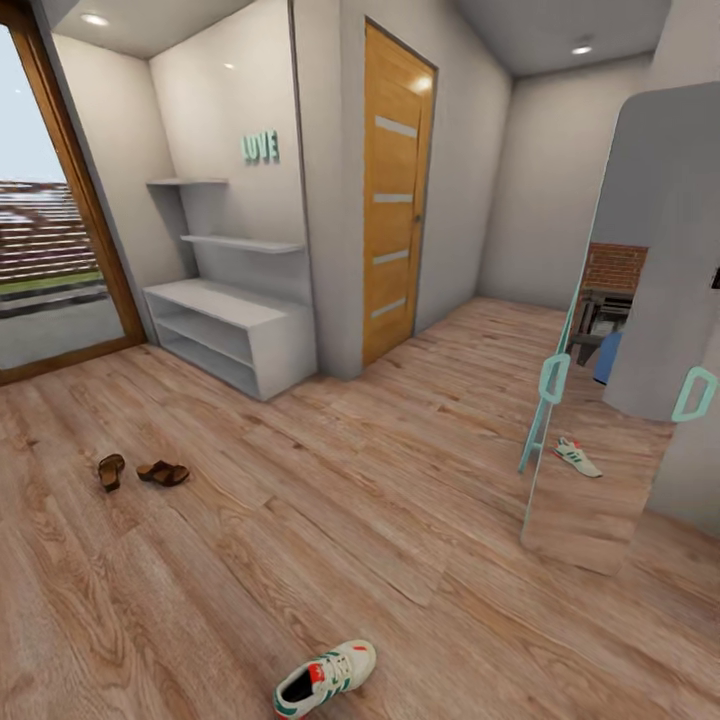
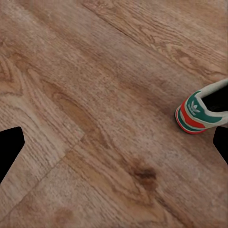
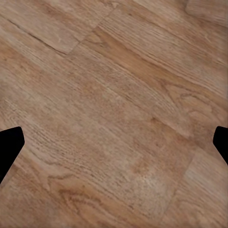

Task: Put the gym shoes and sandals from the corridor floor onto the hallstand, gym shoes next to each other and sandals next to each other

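Since nothing's on the rack yet, I'd start with the near sneaker, well out from it. Left gripper and right gripper are both spread wide, empty. Sandals lie nearer the rack.

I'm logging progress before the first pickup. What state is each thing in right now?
Near gym shoe: on the floor, upright.
Second gym shoe: seen in the mirror, on the floor.
Sandals: both on the floor, apart, angled differently.
Hallstand: shelves bare.
Wooden door: closed.
Left hand: open, holding nothing.
Right hand: open, holding nothing.
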Controlling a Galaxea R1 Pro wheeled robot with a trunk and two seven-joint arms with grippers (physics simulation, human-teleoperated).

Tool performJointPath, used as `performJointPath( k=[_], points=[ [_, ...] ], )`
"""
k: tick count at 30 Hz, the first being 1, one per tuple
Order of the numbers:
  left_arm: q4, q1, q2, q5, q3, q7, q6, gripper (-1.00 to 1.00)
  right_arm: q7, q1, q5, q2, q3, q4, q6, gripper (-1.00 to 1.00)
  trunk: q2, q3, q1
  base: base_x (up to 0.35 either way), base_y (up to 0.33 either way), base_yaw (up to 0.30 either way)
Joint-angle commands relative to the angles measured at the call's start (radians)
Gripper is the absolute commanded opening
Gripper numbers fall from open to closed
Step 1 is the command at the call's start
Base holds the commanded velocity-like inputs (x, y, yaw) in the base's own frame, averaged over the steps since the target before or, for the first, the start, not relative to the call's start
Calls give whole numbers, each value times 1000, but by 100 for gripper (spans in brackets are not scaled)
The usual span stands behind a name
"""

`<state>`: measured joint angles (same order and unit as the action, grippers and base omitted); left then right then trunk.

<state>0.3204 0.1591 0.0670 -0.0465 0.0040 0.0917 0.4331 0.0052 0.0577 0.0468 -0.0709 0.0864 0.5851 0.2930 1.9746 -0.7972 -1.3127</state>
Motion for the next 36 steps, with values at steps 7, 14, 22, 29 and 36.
performJointPath(
  k=[7,14,22,29,36],
  points=[
    [-1,0,0,-4,-2,0,4,100,1,1,4,0,3,-1,3,100,0,1,0,1,0,-156],
    [-1,0,0,-4,-2,0,5,100,1,1,4,0,3,-1,3,100,0,5,0,0,0,-232],
    [-1,1,9,0,-3,-2,6,100,0,1,4,0,3,-2,3,100,0,7,0,0,0,-250],
    [8,7,16,30,-8,-51,4,100,0,1,2,0,5,-1,3,100,0,3,0,0,0,-244],
    [11,24,31,90,-13,-172,-1,100,0,1,1,0,5,0,3,100,0,-5,0,0,0,-209]
  ],
)
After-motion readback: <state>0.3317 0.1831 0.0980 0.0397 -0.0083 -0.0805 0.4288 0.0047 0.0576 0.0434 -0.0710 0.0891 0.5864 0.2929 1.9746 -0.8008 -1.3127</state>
